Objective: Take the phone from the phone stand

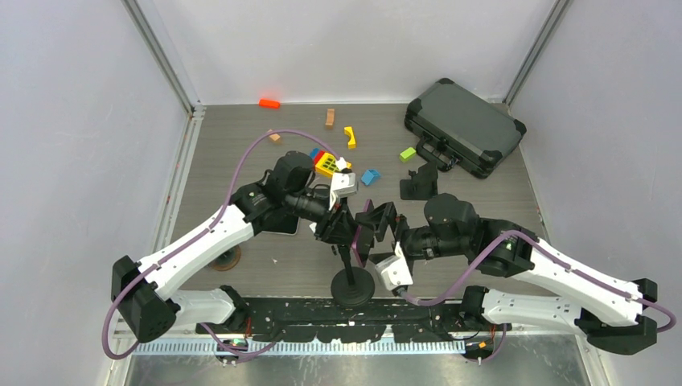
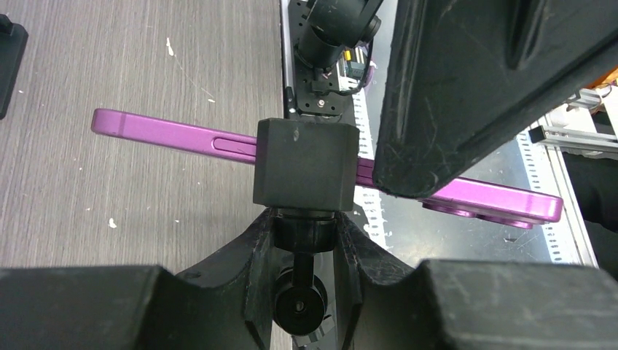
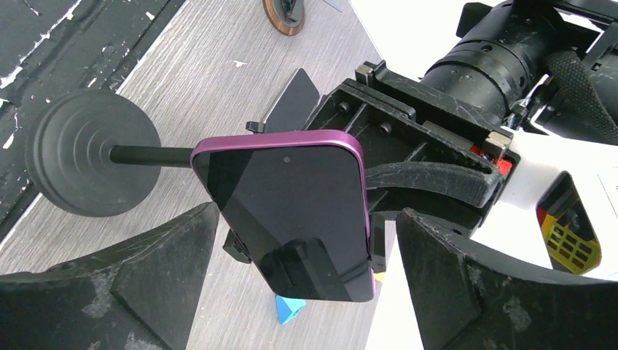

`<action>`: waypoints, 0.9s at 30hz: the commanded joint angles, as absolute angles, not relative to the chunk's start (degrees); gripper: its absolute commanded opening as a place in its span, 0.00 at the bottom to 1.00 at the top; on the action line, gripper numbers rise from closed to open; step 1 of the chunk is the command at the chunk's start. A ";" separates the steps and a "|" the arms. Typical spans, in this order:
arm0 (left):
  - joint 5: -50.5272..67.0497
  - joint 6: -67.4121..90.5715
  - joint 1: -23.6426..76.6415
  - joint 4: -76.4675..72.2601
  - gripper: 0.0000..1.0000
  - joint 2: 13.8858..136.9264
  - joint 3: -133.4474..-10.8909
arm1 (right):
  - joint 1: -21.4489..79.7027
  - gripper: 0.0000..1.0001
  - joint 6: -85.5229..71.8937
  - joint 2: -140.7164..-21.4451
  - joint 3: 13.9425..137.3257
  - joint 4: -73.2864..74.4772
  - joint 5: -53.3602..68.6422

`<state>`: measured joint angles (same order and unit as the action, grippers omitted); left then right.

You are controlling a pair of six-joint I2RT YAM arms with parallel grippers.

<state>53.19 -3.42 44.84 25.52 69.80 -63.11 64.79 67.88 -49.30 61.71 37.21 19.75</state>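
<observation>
We note phone (image 3: 291, 211) in phone stand (image 1: 352, 283) clamp, by table (image 1: 241, 137) near edge, long axis level. Our right gripper (image 3: 306, 233) spread wide, fingers (image 3: 131, 284) flanking phone's long edges. Our left gripper (image 2: 302, 244) clamped on stand neck.

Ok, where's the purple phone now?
The purple phone is clamped in the black phone stand, centre of the right wrist view, between the right arm's open fingers.

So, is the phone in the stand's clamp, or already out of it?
In. The purple phone sits in the stand's clamp, which wraps its edge; the open right gripper flanks it without gripping.
</observation>
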 commanded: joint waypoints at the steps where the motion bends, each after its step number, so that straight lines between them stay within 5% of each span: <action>1: 58.75 -1.58 44.47 21.17 0.00 68.34 -67.58 | 65.22 0.98 68.85 -50.35 62.26 33.64 21.14; 27: 59.11 -0.47 43.93 20.20 0.00 68.11 -66.99 | 66.88 0.95 66.69 -49.47 56.86 28.48 17.96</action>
